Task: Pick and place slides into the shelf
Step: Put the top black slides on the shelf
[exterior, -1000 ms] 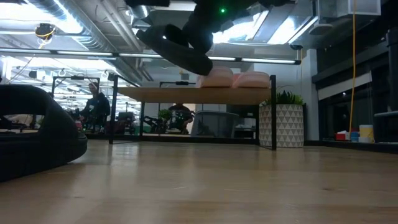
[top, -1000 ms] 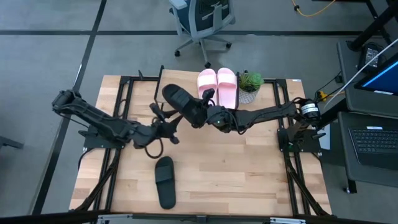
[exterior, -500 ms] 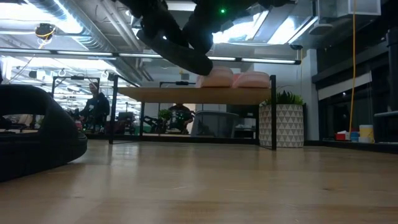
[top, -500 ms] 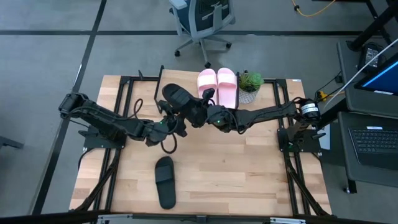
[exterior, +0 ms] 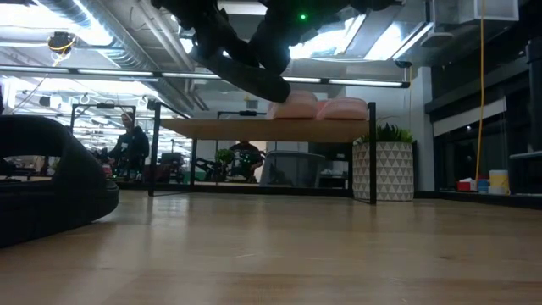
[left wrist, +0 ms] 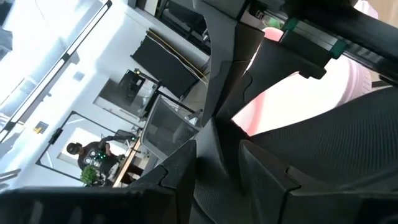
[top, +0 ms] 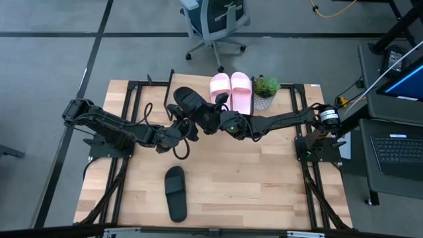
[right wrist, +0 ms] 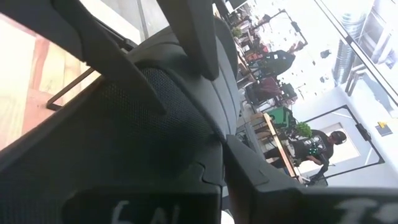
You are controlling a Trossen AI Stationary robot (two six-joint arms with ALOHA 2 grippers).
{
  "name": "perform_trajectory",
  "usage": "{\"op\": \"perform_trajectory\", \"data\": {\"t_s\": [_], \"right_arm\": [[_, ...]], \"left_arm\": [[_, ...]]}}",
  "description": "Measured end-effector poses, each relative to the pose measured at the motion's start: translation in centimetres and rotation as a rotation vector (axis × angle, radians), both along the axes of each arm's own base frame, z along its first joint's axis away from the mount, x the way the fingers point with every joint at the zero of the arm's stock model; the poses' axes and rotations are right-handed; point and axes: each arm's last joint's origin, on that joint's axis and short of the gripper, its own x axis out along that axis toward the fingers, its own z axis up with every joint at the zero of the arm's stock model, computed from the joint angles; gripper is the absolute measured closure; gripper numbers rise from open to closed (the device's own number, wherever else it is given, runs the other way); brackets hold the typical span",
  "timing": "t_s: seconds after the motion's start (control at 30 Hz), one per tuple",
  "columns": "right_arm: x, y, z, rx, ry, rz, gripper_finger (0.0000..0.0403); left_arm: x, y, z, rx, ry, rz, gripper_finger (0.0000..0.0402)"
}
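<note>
Slides are split three ways: two pale pink slides lie side by side on the shelf at the desk's far edge, one black slide lies near the front edge, and the raised black slide hangs beside the shelf, clenched in the right claw. The left claw is touching it too; whether its grip is closed, I cannot tell.

Small potted plant in patterned pot, grey office chair, perhaps a laptop
</note>
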Motion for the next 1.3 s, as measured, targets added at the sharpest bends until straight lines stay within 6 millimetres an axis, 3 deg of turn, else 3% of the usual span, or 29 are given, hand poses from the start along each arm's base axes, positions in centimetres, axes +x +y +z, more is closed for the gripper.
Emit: {"op": "perform_trajectory", "data": {"t_s": [0.37,0.83,1.3], "right_arm": [[0.09,0.29,-0.04,0.012,0.001,0.054,0.0397],[0.12,0.35,-0.09,0.012,0.003,0.063,0.0400],[0.17,0.39,-0.11,0.019,0.002,0.089,0.0400]], "left_arm": [[-0.07,0.26,-0.07,0.026,0.034,0.034,0.0290],[-0.14,0.31,-0.04,0.042,0.047,0.061,0.0351],[-0.17,0.33,-0.04,0.043,0.047,0.067,0.0360]]}}
